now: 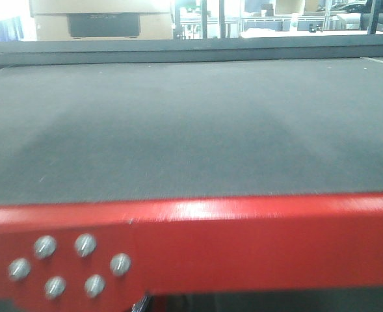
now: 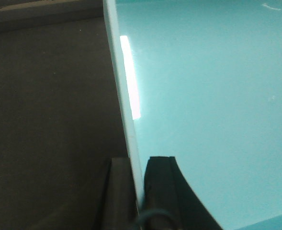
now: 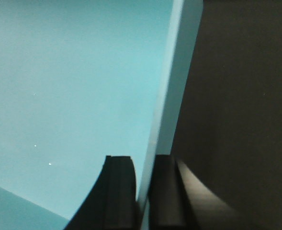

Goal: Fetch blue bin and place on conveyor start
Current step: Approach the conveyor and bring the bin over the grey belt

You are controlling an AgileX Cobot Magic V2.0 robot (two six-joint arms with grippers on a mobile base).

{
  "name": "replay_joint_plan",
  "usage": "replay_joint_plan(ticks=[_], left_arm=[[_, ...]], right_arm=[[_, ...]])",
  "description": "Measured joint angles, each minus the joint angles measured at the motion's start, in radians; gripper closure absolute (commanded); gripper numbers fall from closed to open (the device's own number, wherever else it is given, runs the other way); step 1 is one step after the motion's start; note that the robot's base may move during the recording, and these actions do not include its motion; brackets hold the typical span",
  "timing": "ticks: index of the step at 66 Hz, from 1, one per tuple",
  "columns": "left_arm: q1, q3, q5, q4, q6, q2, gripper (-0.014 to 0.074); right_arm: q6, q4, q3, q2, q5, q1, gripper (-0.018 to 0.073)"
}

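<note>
With 1 finger inside the wall and 1 outside, the left gripper (image 2: 137, 165) is closed to a narrow slit on the rolled rim (image 2: 124, 96) of the blue bin (image 2: 217, 105). The right gripper (image 3: 143, 163) pinches the opposite wall (image 3: 172, 72) the same way. On each claw the jaws stand nearly together, with only the wall's thickness between them.

Judgement: a 2-sided pinch on opposite walls keeps the wide, shallow tub level and stops it swinging, which 1 claw alone could not do.

Bin location: held between the 2 arms, its smooth turquoise inside filling most of each wrist view. No contents visible. Outside each wall lies a dark textured surface (image 2: 50, 120), probably the belt. Whether the tub's base rests on it or hangs above it, I cannot tell. The bin does not appear in the front view.

Surroundings, front view:
- The conveyor start (image 1: 191, 130) is a broad grey-black belt with a red front edge strip (image 1: 256, 234) along its near side.
- 6 bolt heads (image 1: 67, 263) sit in a red plate at lower left.
- A raised dark ledge (image 1: 191, 49) bounds the far side, and a tan carton (image 1: 100, 19) stands well beyond it.

Nothing on the visible belt blocks a set-down. The red strip looks like the near lip to clear.
</note>
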Motion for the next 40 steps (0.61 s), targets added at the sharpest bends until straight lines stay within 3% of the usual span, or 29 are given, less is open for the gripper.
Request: replay_joint_plan(ticks=[40], left_arm=[[0.000, 0.002, 0.000, 0.006, 0.000, 0.000, 0.0707]], right_arm=[[0.000, 0.002, 0.000, 0.000, 0.000, 0.000, 0.0711]])
